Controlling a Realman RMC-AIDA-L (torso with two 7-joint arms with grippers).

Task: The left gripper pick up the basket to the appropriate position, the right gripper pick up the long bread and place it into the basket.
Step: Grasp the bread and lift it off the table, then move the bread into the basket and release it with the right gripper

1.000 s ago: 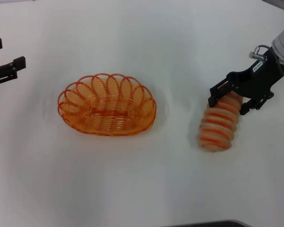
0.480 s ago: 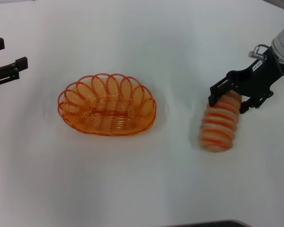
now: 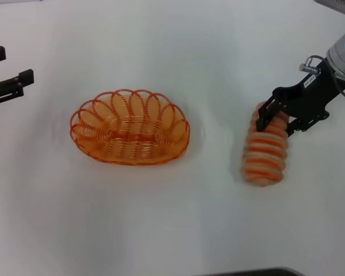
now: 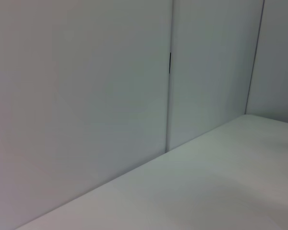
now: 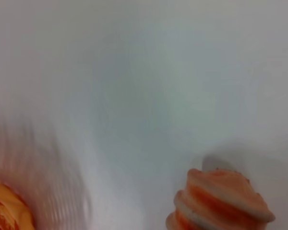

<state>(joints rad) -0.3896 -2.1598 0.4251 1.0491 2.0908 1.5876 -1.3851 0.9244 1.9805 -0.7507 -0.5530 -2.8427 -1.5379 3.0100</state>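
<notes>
Lying near-lengthwise toward robot: long bread (image 3: 265,152), far end tilted right.

Orange basket (image 3: 130,126), cream-and-orange striped long bread (image 3: 265,154) (rings crosswise), white table (image 3: 178,224)

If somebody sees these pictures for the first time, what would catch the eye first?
Probably the orange basket, sitting empty near the middle of the white table. Next, to its right, the striped long bread, with the right gripper closing around its far end. The left gripper waits at the table's left edge.
</notes>
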